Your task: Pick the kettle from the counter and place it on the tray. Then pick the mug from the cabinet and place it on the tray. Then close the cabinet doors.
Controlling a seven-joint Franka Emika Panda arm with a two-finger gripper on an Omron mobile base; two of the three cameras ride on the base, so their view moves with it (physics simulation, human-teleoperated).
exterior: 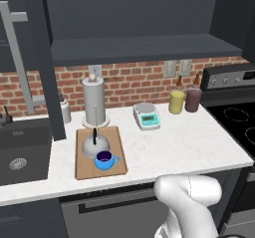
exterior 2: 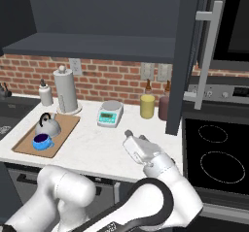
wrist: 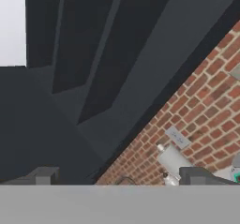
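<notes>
Kettle: the kettle (exterior: 94, 145) stands upright on the tray (exterior: 84, 170), at its rear half, black handle up. This step reads as done.
Mug: the mug (exterior: 105, 160) sits on the tray just in front of the kettle, close enough that I cannot tell whether they touch; handle towards the stove side. This step also reads as done.
Tray: lies flat on the desk (exterior: 189, 145), near the sink side, in front of the paper-towel roll (exterior: 94, 102).
Cabinet: the cabinet (exterior 2: 97, 46) stands open; its dark shelf shows bare in both base views.
Cabinet doors: the left door (exterior: 37, 58) and the right door (exterior 2: 192, 56) are both swung out towards the robot, bar handles facing outward. Neither is closed.
Pincer: the pincer (exterior 2: 132, 138) hovers above the desk front, well apart from the tray, pointed up towards the cabinet; jaws spread wide, nothing held.
Remaining: closing both doors, by my judgement the only step left.
</notes>
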